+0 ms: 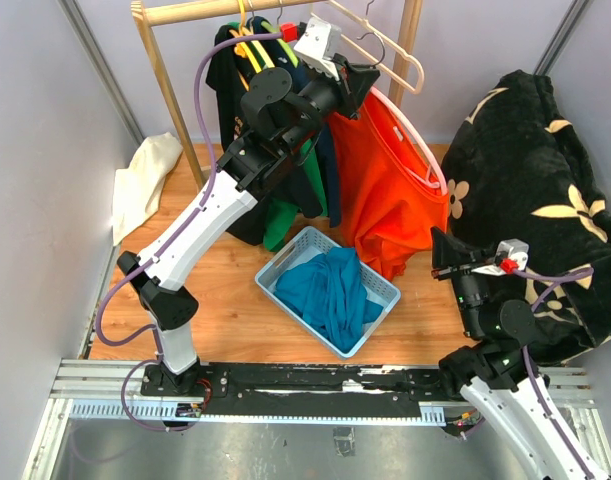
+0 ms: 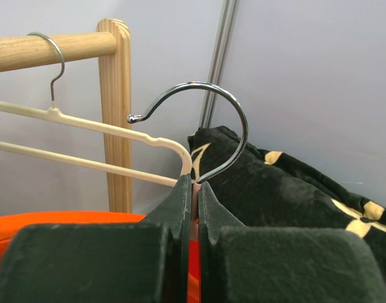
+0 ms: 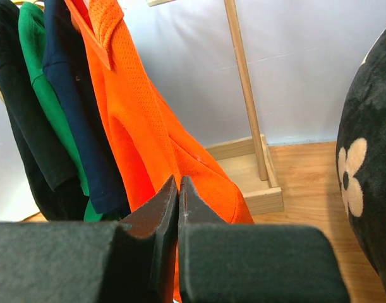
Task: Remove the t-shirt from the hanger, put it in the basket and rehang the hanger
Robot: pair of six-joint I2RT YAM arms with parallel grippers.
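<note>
The orange t-shirt (image 1: 385, 190) hangs on a pale pink hanger (image 1: 426, 152) just right of the dark shirts. My left gripper (image 1: 363, 82) is shut on the hanger's neck, below its chrome hook (image 2: 234, 120), which stands free in the air, off the rod. In the left wrist view the gripper (image 2: 194, 180) pinches the pink neck, with orange cloth (image 2: 54, 221) below. My right gripper (image 1: 437, 250) is shut, low at the shirt's lower right edge. In the right wrist view its tips (image 3: 178, 180) are closed on the orange shirt (image 3: 148, 126), with a bit of its cloth between them.
The wooden rack rod (image 1: 205, 10) holds an empty cream hanger (image 1: 400, 65) and black, green and navy shirts (image 1: 275, 190). A blue basket (image 1: 280, 258) with a teal garment (image 1: 330, 285) sits below. A black flowered blanket (image 1: 535, 180) fills the right. A cream cloth (image 1: 145, 180) lies at left.
</note>
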